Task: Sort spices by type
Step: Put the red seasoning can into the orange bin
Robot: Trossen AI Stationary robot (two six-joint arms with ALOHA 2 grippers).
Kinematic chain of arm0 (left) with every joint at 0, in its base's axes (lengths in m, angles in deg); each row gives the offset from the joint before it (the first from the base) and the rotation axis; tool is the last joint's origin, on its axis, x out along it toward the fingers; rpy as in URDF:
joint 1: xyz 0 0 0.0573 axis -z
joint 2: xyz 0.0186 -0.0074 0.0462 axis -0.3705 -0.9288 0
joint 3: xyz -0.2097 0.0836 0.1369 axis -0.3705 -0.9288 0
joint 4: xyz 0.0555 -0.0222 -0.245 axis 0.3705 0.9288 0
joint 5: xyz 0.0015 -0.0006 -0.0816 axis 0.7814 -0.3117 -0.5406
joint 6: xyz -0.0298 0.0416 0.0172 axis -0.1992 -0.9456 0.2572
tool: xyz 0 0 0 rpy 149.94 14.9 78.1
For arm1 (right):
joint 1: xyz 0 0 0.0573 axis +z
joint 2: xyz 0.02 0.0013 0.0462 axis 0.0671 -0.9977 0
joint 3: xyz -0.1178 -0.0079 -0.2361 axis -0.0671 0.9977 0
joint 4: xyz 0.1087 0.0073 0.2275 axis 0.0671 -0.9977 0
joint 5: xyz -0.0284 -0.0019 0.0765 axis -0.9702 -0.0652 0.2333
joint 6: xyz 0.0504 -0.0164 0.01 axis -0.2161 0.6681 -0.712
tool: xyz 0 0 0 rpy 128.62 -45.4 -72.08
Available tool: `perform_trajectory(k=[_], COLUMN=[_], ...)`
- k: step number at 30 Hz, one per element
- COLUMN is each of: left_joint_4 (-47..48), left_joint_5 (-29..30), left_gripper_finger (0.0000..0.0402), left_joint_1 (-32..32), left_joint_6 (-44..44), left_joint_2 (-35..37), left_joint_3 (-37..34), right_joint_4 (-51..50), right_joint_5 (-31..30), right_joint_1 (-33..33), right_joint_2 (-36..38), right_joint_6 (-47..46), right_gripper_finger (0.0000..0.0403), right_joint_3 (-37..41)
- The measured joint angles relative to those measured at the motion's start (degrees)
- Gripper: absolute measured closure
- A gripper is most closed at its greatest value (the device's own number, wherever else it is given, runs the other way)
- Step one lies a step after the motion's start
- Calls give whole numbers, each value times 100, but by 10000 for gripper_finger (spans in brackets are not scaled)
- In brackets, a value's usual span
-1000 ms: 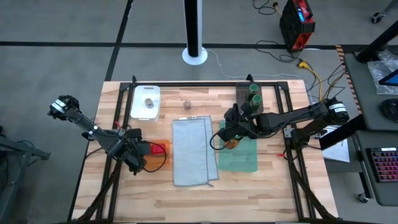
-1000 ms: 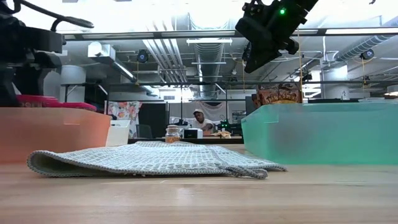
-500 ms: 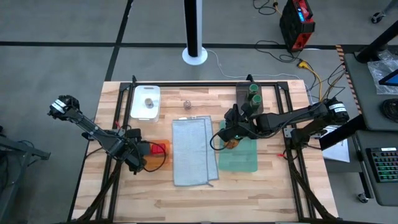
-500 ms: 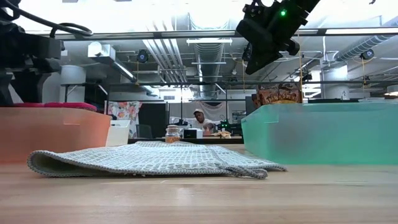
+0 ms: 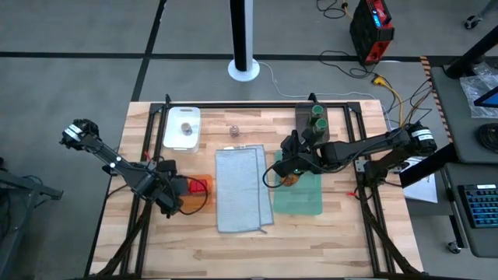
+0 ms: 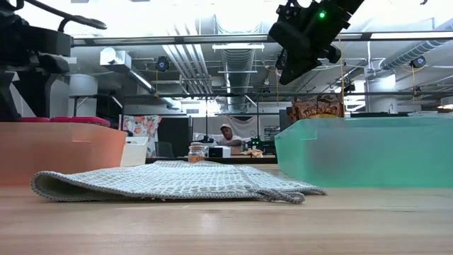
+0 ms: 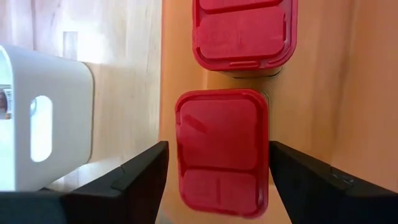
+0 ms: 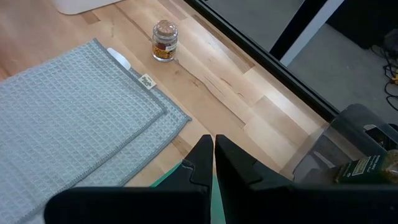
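Note:
Two red boxy containers lie side by side in the orange bin. My left gripper is open, its fingers standing on either side of the nearer red container without touching it. My right gripper is shut and empty, hovering above the green bin, where an orange-brown packet lies. Two green-topped jars stand in the dark grey bin. One shaker stands in the white bin. Another shaker stands on the bare table.
A folded grey cloth lies in the middle of the table between the orange and green bins. The white bin also shows beside the left fingers in the left wrist view. A person sits far behind the table.
In the low view the red container under my left gripper has come down and now lies level with its neighbour in the orange bin. My right gripper has kept still.

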Motion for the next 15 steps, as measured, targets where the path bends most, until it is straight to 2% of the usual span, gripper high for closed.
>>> perform_trajectory(k=[8, 15], left_joint_4=[462, 838], left_joint_5=[-8, -38], left_gripper_finger=[146, 147], left_joint_1=[0, -6], left_joint_6=[-153, -127], left_joint_2=[0, 0], left_joint_3=[380, 1210], right_joint_4=[2, 11], right_joint_5=[0, 2], right_joint_1=[0, 0], right_joint_2=[0, -2], right_joint_6=[0, -2], right_gripper_finger=[394, 394], right_joint_3=[0, 0])
